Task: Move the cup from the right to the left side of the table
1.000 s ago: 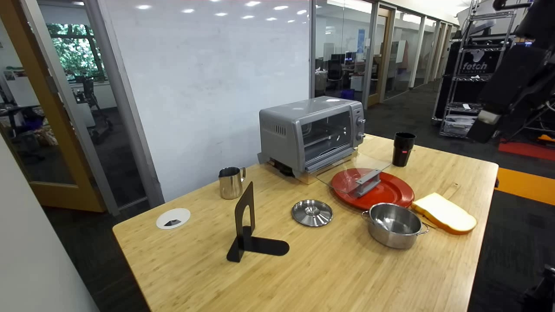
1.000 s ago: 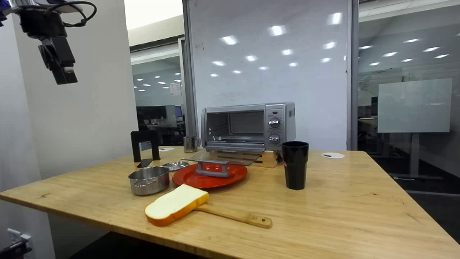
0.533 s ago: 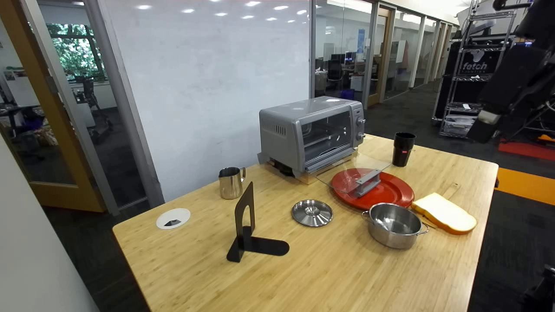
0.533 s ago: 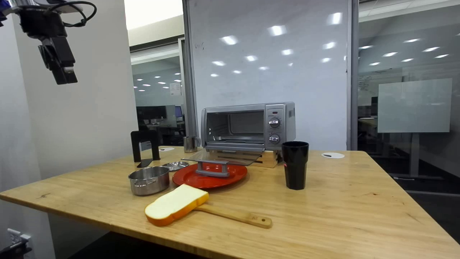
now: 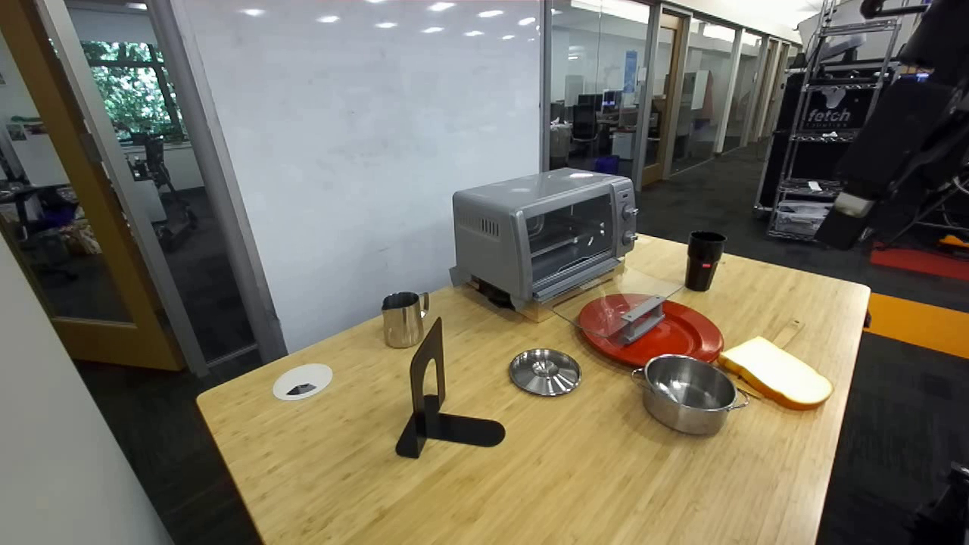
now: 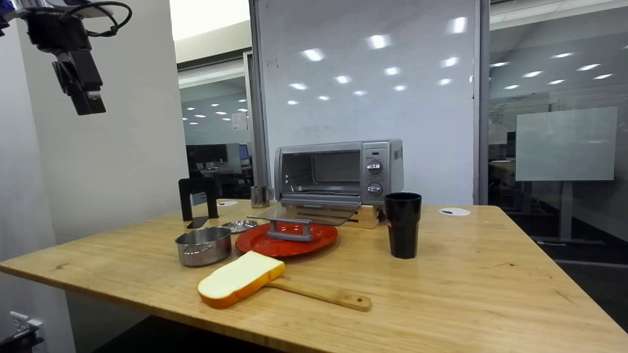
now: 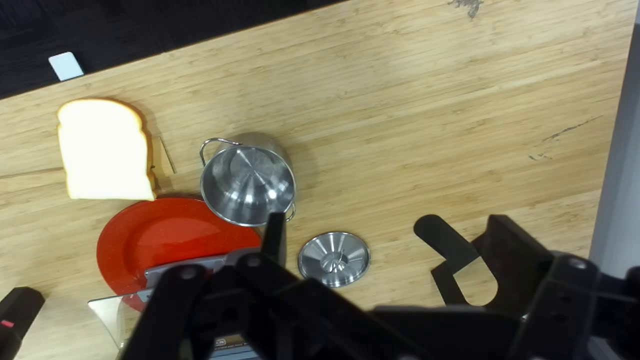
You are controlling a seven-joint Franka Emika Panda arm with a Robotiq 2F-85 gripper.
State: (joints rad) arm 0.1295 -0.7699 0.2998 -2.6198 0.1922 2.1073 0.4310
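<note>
Black cup point(image 6: 403, 225) stands whole on the table point(image 6: 466, 294) in both exterior views; the wrist view crops it but shows the hand point(image 7: 387, 227) spread apart.

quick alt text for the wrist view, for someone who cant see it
Open, empty gripper over a wood-grain table, the black cup cut off at the lower left edge. A bread slice, red plate and steel pot are left of centre; a steel lid sits below centre, a black bookend to its right.

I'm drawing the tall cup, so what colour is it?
The cup is black with a small red mark; it shows best in an exterior view.
</note>
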